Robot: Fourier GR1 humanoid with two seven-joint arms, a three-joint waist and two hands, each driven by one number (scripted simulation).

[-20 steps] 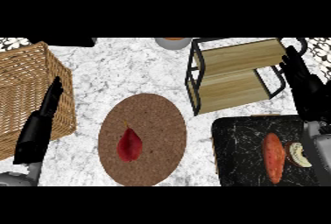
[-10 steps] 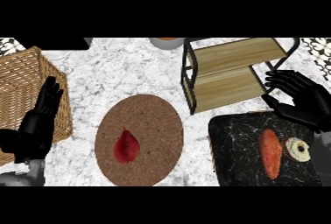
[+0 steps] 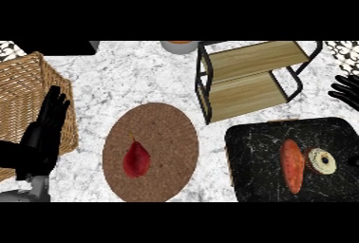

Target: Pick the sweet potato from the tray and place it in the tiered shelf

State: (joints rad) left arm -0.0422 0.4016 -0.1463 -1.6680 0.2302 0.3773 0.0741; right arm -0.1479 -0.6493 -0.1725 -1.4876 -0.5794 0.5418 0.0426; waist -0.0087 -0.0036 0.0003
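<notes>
Sweet potato (image 3: 292, 165) lies ungrasped on tray (image 3: 263, 142); right robot hand (image 3: 346, 91) open, left robot hand (image 3: 46, 128) open, resting. Risk: grabbing the touching round doughnut (image 3: 323, 160) instead.

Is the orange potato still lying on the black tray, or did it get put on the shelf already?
On the tray. The sweet potato lies on the black tray; the tiered shelf boards show bare wood.

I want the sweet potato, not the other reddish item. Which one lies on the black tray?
The long orange sweet potato lies on the black tray, beside a pale round doughnut. The darker red, pointed item lies on the round brown mat instead.
</notes>
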